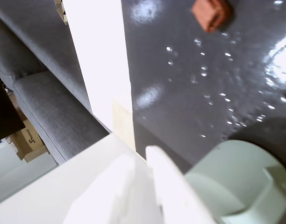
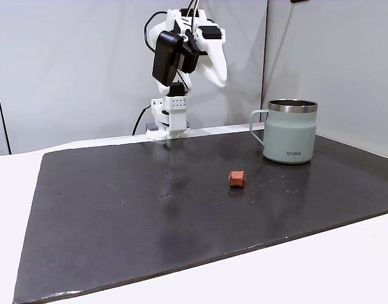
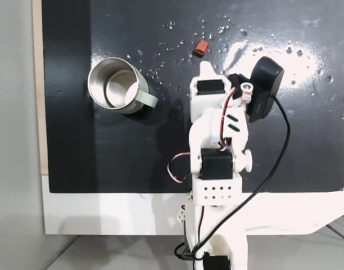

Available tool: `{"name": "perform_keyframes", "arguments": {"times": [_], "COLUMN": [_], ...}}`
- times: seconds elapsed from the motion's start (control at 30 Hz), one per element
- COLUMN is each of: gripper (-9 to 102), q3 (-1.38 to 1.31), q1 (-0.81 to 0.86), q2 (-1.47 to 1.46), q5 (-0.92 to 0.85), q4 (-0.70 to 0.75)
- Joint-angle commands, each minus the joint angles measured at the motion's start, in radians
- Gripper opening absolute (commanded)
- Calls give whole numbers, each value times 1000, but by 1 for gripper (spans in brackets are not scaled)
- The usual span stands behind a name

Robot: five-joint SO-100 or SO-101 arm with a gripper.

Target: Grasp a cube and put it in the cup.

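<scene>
Bare dark mat (image 2: 149,215) surrounds the cube (image 2: 237,178); the cup (image 2: 289,132) stands well apart.

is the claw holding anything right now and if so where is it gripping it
Nothing is held. The small rust-orange cube lies alone on the dark mat, and the pale green mug stands untouched. The claw is raised and folded back near the arm's base.

Looking down on my arm over the dark mat

My gripper (image 3: 206,68) is pointing up the picture; I cannot tell how its jaws are standing. The cube (image 3: 202,47) is lying just beyond its tip, apart. The cup (image 3: 117,88) is standing well left.
</scene>
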Motion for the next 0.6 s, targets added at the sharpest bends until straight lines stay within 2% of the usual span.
{"name": "perform_keyframes", "arguments": {"times": [0.0,0.33,0.57], "gripper": [0,0,0], "q3": [-219,-626,-907], "q1": [12,51,52], "q2": [-138,-502,-752], "q5": [14,63,135], "q4": [29,184,348]}}
